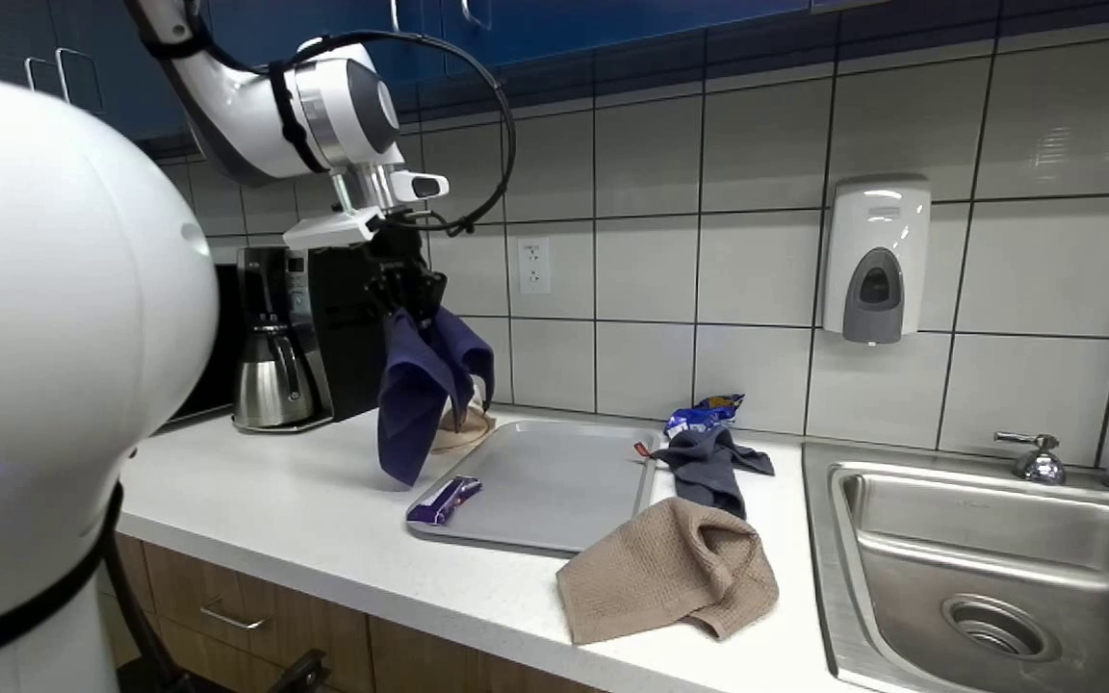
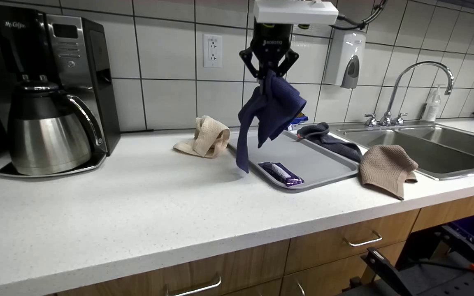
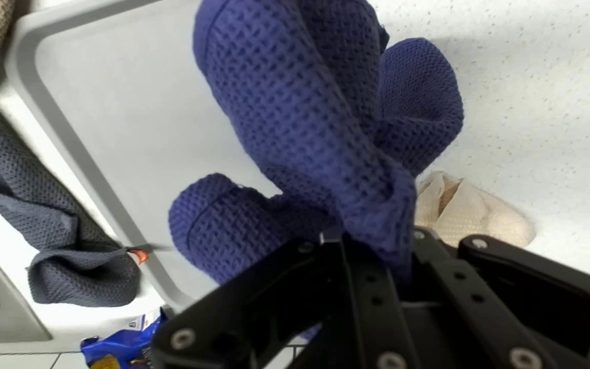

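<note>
Here, pinched in the gripper's (image 2: 266, 79) jaws: one blue cloth (image 2: 276, 110); on the tray (image 1: 554, 481), one purple packet (image 2: 281, 174); around it, three other cloths (image 1: 665, 573), one blue packet (image 1: 699, 417), partly hidden.

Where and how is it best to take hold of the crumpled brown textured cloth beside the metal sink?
Probably by the raised fold of the brown textured cloth, from above, jaws closing across it: the fold stands above the white countertop, while the flatter corner offers little to pinch.
</note>
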`<act>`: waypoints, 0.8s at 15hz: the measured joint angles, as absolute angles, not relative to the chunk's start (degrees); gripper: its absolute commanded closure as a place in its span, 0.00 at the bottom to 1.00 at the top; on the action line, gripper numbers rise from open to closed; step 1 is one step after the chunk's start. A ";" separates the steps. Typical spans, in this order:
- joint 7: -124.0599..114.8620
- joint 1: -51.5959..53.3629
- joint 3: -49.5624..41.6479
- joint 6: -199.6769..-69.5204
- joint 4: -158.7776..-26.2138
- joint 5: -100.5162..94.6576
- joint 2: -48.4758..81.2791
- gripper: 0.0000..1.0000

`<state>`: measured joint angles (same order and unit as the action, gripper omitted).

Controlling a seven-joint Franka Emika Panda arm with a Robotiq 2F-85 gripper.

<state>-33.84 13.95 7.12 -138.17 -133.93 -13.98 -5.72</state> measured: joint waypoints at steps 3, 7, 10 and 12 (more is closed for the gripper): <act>-34.56 10.98 7.10 -138.01 -135.49 -14.68 -8.30 0.98; -35.79 6.57 7.05 -137.73 -137.13 -16.06 -10.99 0.98; -36.42 3.79 7.03 -137.45 -138.29 -16.46 -12.16 0.98; -37.24 2.48 7.03 -137.42 -139.03 -17.17 -12.27 0.98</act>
